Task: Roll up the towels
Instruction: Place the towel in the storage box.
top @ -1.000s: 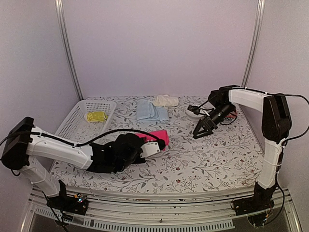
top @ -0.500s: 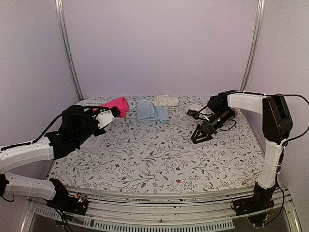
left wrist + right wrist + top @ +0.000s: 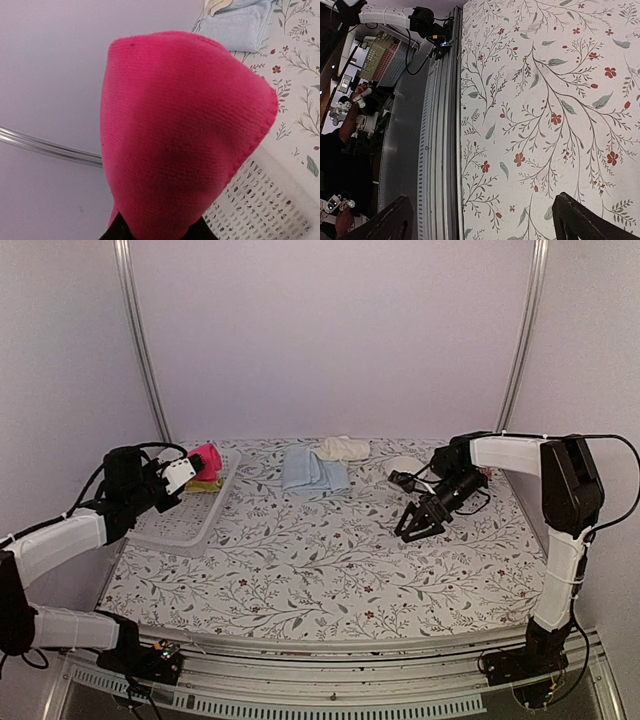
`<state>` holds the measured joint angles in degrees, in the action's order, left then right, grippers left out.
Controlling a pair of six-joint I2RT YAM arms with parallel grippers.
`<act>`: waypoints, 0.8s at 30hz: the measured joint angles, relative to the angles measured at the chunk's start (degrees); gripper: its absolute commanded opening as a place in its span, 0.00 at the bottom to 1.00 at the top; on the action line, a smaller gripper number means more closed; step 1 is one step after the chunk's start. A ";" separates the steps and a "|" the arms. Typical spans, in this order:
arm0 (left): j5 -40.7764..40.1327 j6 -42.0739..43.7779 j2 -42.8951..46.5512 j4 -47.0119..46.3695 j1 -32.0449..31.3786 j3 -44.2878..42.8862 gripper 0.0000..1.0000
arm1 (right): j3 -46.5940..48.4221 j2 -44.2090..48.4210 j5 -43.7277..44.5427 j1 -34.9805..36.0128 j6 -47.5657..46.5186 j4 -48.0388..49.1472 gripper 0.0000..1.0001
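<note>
My left gripper is shut on the rolled hot pink towel and holds it above the white basket at the left. The pink towel fills the left wrist view and hides the fingers. The yellow-green towel lies in the basket under it. The light blue towel lies folded at the back middle, also in the left wrist view. The cream towel lies behind it. My right gripper is open and empty, low over the table covering at the right.
A small white object and black cables lie at the back right near the right arm. The basket's perforated wall shows in the left wrist view. The table's front rail shows in the right wrist view.
My left arm has carried the pink towel from the table's middle up and left to above the basket. My right gripper has shifted slightly lower.
</note>
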<state>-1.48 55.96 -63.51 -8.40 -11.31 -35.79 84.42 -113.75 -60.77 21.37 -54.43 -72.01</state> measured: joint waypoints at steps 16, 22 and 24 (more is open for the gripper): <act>12.76 4.90 -9.75 0.37 13.94 -0.79 0.00 | -0.09 1.01 -1.46 0.00 -6.08 -3.98 0.99; 11.74 9.05 -13.44 -3.85 15.12 0.31 0.00 | -0.33 1.88 -1.46 0.00 -6.93 -4.28 0.99; 11.32 10.69 -15.76 -4.42 15.26 0.31 0.00 | -0.42 2.21 -1.46 0.00 -7.02 -4.35 0.99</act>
<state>9.85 66.65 -79.26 -12.82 3.95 -35.48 84.01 -111.55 -62.24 21.37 -61.45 -76.36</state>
